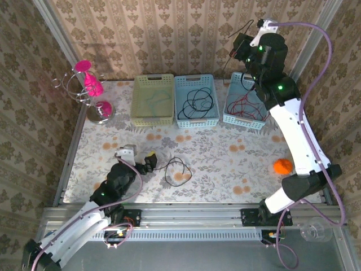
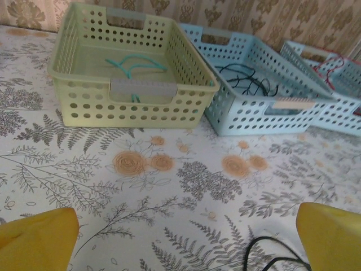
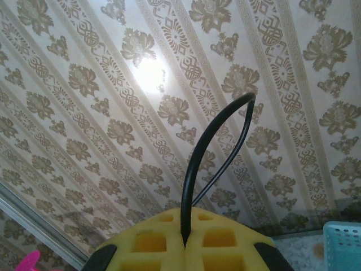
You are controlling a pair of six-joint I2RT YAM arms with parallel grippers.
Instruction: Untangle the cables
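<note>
A black cable loop lies on the flowered table, just right of my left gripper. That gripper is open; its yellow fingers stand wide apart, with the black cable near the right one and touching neither. My right gripper is raised high at the back right, above the basket of red cables. Its yellow pads are shut on a thin black cable that arches up against the wallpaper.
Three baskets line the back: a green one with a teal cable, a blue one with black cables, and a blue one with red cables. A pink stand is at the back left. An orange ball lies at the right.
</note>
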